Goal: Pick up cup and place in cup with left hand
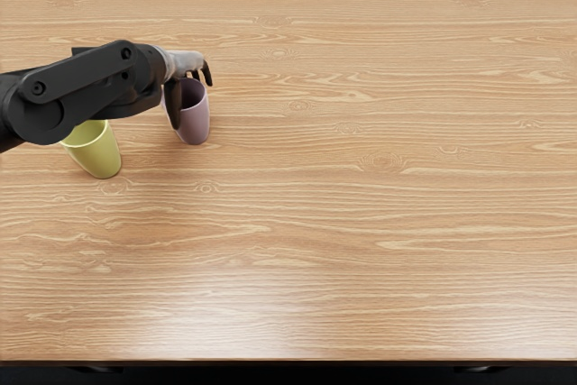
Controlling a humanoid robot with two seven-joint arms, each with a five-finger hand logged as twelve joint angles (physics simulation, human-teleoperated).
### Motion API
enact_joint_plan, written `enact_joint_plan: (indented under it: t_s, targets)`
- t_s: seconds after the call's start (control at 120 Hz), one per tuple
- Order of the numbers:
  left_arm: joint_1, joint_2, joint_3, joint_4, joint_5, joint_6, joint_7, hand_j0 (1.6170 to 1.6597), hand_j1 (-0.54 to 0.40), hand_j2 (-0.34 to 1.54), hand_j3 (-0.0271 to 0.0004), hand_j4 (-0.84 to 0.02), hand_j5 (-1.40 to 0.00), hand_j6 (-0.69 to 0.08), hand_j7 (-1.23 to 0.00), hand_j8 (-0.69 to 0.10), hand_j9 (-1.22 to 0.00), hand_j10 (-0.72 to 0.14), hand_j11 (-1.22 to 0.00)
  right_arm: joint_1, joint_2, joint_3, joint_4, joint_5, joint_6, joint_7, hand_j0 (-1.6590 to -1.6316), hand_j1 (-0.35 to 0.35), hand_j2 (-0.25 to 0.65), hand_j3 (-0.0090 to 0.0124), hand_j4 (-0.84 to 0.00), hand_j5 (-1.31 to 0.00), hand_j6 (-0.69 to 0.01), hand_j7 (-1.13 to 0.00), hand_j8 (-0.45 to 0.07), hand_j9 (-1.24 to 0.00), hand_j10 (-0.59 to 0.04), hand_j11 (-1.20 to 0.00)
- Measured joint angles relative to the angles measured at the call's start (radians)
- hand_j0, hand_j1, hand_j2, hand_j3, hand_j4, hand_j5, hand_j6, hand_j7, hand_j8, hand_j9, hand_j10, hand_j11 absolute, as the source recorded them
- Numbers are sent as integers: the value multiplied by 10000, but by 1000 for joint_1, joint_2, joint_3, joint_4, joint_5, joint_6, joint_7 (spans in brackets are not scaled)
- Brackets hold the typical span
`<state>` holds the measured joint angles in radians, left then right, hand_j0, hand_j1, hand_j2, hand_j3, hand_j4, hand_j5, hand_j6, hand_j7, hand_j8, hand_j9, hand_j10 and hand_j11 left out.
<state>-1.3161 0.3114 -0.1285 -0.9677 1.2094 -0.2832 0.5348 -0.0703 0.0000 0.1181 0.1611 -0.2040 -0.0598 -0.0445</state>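
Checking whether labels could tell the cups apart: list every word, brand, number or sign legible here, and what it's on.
None legible.
Yellow-green cup: no marking on the visible side.
Purple cup: none on the visible side; partly hidden by the left hand.
Left arm: no lettering visible.

- Taking clock directions from the table's middle, you have room to pass above the tabletop (379,241) from 12 clockwise round to 7.
- Toward 9 and 10, the left arm (90,87) bars your way, hiding part of the yellow cup (102,156).
- At 10, the purple cup (196,123) blocks you, with the left hand (187,62) at its rim.
- Between both cups, you have only a narrow gap.
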Motion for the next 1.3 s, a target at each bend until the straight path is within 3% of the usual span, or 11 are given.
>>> enact_joint_plan:
  t_s: [0.258, 0.375, 0.667, 0.842, 1.0, 1.3]
  targets:
    - [1, 1, 0, -2, -9, -4, 1, 16578, -1298, 950, 0, -4575, -4885, -3400, -5025, -3007, -5330, -4282, -5321, 1, 0, 0, 0, 0, 0, 0, -16581, -3204, -48, 0, -242, -311, -244, -311, -243, -311, -242, -311]
    - [3, 0, 0, -4, -7, -6, 3, 16578, -1808, 1426, 0, -5117, -5036, -2997, -5162, -2509, -5730, -3879, -5715, 1, 0, 0, 0, 0, 0, 0, -16581, -3204, -48, 0, -243, -312, -244, -311, -243, -311, -242, -311]
    - [-3, -1, 1, -20, -15, -11, 17, 16563, -1771, 1595, 0, -4972, -5522, -2912, -5547, -2299, -6238, -3783, -6240, 1, 0, 0, 0, 1, 0, 0, -16581, -3205, -48, 0, -242, -311, -243, -310, -242, -311, -241, -311]
    - [-17, 1, 1, -50, -24, -13, 52, 16555, -1145, 1047, 0, -4856, -6073, -3192, -6012, -2740, -6378, -4240, -6367, 1, 0, 0, 0, 0, 0, 0, -16581, -3204, -48, 0, -242, -311, -243, -311, -242, -311, -241, -311]
    - [-32, 10, 1, -63, -26, -25, 66, 16552, -873, 812, 0, -4758, -6265, -3321, -6216, -2918, -6418, -4441, -6394, 2, 0, 0, 0, 0, 0, 0, -16581, -3204, -48, 0, -241, -311, -243, -310, -241, -311, -240, -311]
    - [-43, 99, -8, -186, -39, -41, 75, 16547, -683, 683, 0, -4707, -6377, -3500, -6173, -3166, -6325, -4577, -6405, 2, 0, 0, 0, 0, 0, 1, -16581, -3203, -48, 0, -242, -311, -242, -311, -241, -311, -240, -311]
